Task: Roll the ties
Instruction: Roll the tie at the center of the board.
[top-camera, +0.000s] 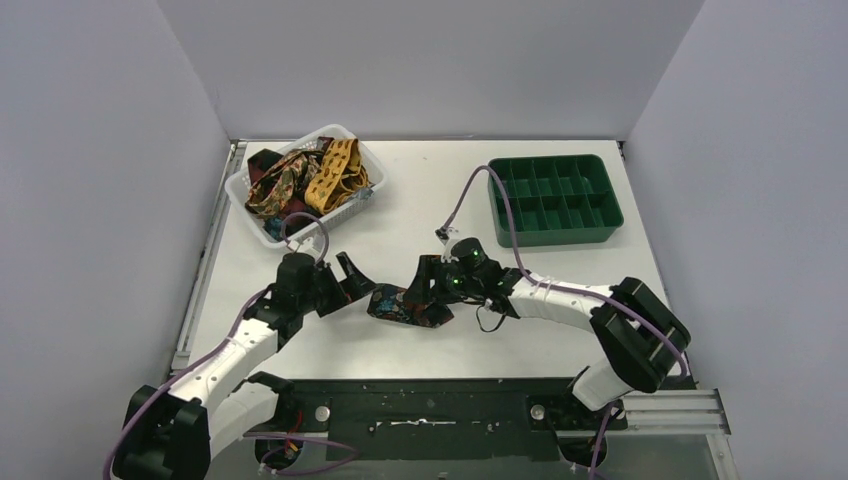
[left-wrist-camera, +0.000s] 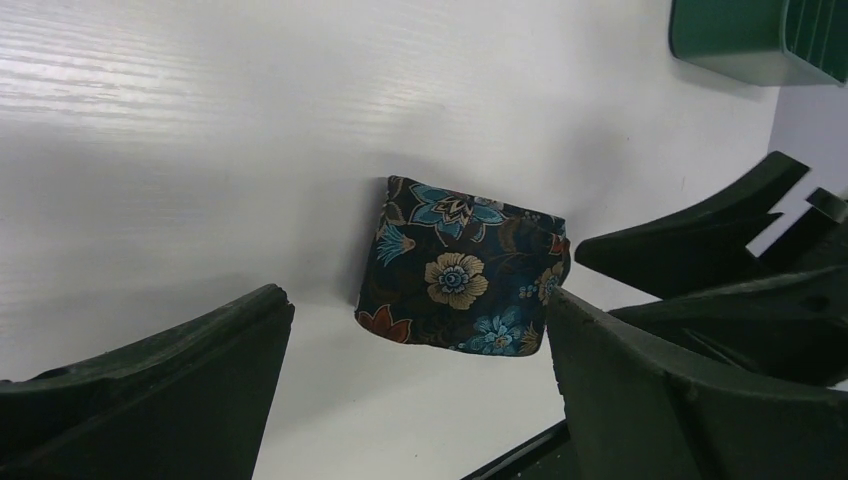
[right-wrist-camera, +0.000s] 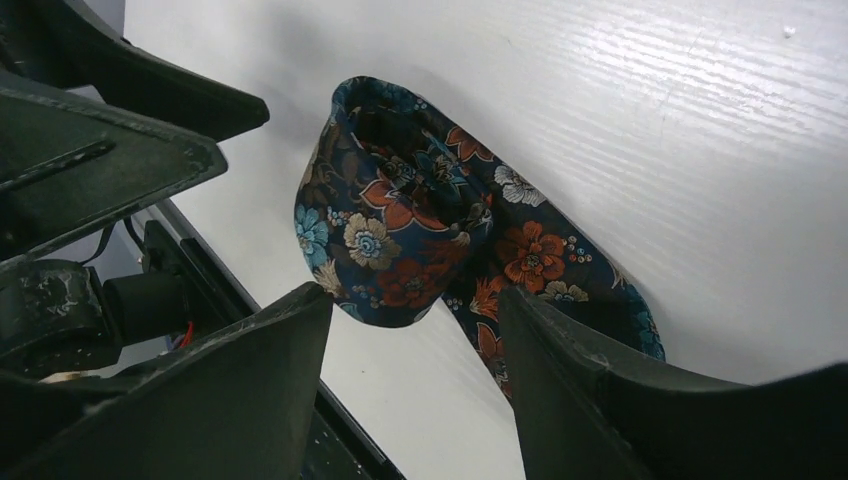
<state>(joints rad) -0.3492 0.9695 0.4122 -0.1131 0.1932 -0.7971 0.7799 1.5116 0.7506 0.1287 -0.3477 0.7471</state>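
On the white tabletop (top-camera: 420, 200), well short of the green compartment tray (top-camera: 555, 236), the dark floral-print fabric tie (top-camera: 405, 305) lies as a loose roll between both arms. Your left gripper (top-camera: 352, 277) stands wide, released. The right gripper (right-wrist-camera: 415, 300) straddles the roll; whether it pinches, I cannot tell. Close squarely across the coil, trapping its loose tail so it won't spring open.

White table (top-camera: 420, 190) in middle, faint wood lines on top. Plain grey back wall (top-camera: 430, 60) behind it. Grey left wall (top-camera: 90, 200) and grey right wall (top-camera: 750, 150) close in both sides. Black plate (top-camera: 430, 405) along near edge. Metal rail (top-camera: 205, 260) down left edge. Light soft and even, soft shadows on table. No floor in sight.
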